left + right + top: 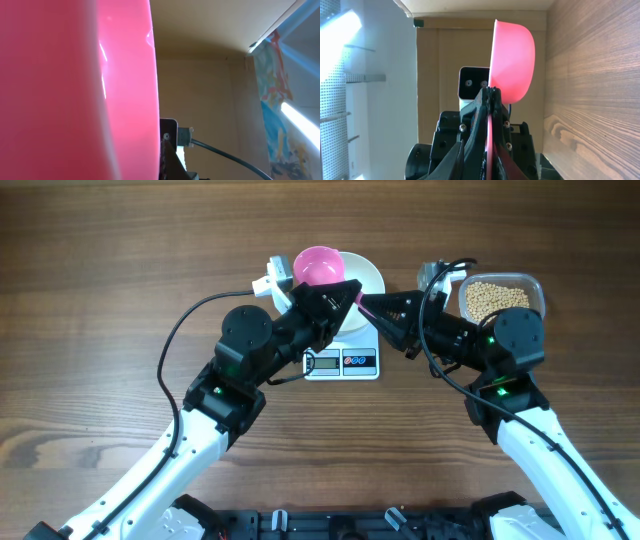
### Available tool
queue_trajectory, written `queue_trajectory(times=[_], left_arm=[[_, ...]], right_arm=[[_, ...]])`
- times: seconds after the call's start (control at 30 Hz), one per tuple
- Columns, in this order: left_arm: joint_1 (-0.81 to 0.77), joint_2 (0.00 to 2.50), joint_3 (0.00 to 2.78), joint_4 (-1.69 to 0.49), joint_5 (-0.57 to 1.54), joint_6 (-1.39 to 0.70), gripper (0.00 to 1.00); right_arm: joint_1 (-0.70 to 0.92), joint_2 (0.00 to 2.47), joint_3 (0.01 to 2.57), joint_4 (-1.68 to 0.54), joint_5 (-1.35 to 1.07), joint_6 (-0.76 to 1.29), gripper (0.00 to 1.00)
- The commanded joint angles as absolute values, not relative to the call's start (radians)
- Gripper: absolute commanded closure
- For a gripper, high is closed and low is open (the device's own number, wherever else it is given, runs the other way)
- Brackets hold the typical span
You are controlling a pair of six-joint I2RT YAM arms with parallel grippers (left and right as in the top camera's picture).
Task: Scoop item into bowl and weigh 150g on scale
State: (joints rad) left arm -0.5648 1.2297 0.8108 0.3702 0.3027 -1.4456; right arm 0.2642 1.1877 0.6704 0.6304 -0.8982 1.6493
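Our left gripper (pixel 347 290) is clamped on the pink scoop (pixel 318 268), holding its handle close to the cup. Our right gripper (pixel 375 307) meets the same handle at its free end, and in the right wrist view its fingers (pixel 476 131) are around it but still closing, so we read only the left hand as gripping the scoop, with the right about to. The cup hangs over the far left rim of the bowl (pixel 370 278), and we see nothing in it. The bowl sits on the scale (pixel 340 362), and the part of it not hidden shows only bare white. The display is too small for us to read. The beans (pixel 492 300) all lie in the clear tub (pixel 537 288) to the right, apart from the bowl. By our judgement the work has barely begun: the bowl is placed, but scooping, pouring and trimming to weight are all left.
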Motion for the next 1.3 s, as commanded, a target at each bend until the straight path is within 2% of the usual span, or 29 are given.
queue_trajectory(times=[0.0, 0.2, 0.33, 0.47, 0.5, 0.53, 0.57, 0.63, 0.7, 0.73, 0.97, 1.13, 1.27], left_arm=[[-0.569, 1.224, 0.819, 0.373, 0.278, -1.425, 0.96], [-0.569, 1.224, 0.819, 0.373, 0.279, -1.425, 0.96], [-0.572, 1.224, 0.819, 0.373, 0.279, -1.425, 0.96], [-0.572, 1.224, 0.819, 0.373, 0.279, -1.425, 0.95], [-0.572, 1.224, 0.819, 0.373, 0.28, -1.425, 0.86], [-0.572, 1.224, 0.819, 0.373, 0.284, -1.425, 0.62], [-0.572, 1.224, 0.819, 0.373, 0.291, -1.424, 0.44], [-0.572, 1.224, 0.819, 0.373, 0.298, -1.42, 0.28], [-0.572, 1.224, 0.819, 0.372, 0.299, -1.396, 0.04], [-0.572, 1.224, 0.819, 0.367, 0.305, -1.363, 0.0], [-0.572, 1.214, 0.819, 0.281, 0.363, -1.213, 0.0], [-0.571, 1.141, 0.825, 0.057, 0.309, -0.959, 0.01], [-0.571, 1.084, 0.955, -0.374, 0.16, -0.755, 0.0]], right_arm=[[0.271, 1.19, 0.682, 0.633, -0.92, 1.653, 0.8], [0.271, 1.19, 0.682, 0.633, -0.92, 1.653, 0.84], [0.271, 1.19, 0.682, 0.633, -0.918, 1.653, 0.95], [0.271, 1.19, 0.683, 0.633, -0.916, 1.648, 0.96], [0.271, 1.19, 0.682, 0.633, -0.915, 1.64, 0.96], [0.271, 1.19, 0.682, 0.633, -0.903, 1.609, 0.95], [0.271, 1.19, 0.682, 0.618, -0.874, 1.564, 0.96], [0.271, 1.19, 0.683, 0.56, -0.833, 1.514, 0.96], [0.271, 1.19, 0.683, 0.508, -0.789, 1.434, 0.96], [0.268, 1.19, 0.683, 0.485, -0.762, 1.388, 0.95], [0.098, 1.189, 0.776, 0.254, -0.74, 1.15, 0.96], [0.026, 1.189, 1.084, -0.332, -0.628, 0.754, 0.95], [0.024, 1.19, 1.264, -0.664, -0.374, 0.56, 0.95]])
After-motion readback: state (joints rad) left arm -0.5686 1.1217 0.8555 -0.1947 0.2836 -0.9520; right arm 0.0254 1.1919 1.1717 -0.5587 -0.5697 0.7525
